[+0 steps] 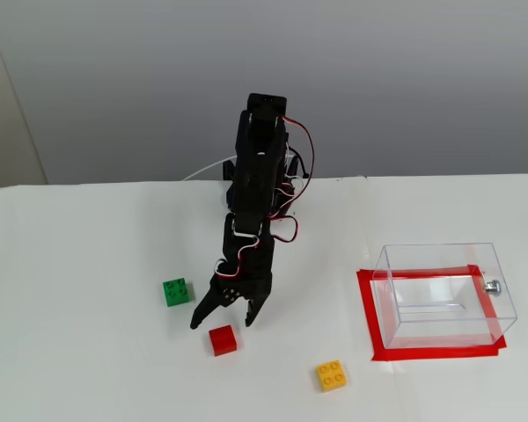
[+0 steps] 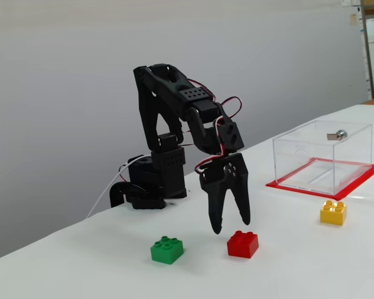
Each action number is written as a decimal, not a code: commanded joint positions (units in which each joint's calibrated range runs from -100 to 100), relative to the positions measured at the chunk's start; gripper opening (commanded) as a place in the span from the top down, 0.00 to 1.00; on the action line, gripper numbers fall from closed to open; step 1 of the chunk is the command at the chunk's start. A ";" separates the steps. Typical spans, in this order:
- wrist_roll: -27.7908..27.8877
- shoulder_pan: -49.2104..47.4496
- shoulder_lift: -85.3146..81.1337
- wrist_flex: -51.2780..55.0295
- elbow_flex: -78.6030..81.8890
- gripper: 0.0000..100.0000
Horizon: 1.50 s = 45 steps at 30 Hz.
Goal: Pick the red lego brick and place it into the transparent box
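Fixed view from above first: gripper (image 1: 225,323) spread wide, holding nothing, hanging just behind the red lego brick (image 1: 223,339), which lies mid-desk toward the near edge. Transparent box (image 1: 443,294) well apart toward the right edge, on red tape (image 1: 367,309).

Fixed view from the side: gripper (image 2: 229,226) hovers above the red lego brick (image 2: 242,243), apart from it. Probably light, rigid, smooth plastic; best pinched across two flat opposite sides, below the studs.

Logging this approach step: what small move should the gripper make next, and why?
Probably ease forward and down. The gripper is open and empty, its tips just behind the red lego brick and not yet around it; the transparent box is empty.
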 commanded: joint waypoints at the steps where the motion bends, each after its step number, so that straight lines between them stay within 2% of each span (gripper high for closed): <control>1: -0.27 -0.03 1.41 -0.27 -3.34 0.58; 26: 0.83 1.30 8.96 -7.59 -5.33 0.58; 45: 1.09 0.79 9.30 -7.67 -5.51 0.58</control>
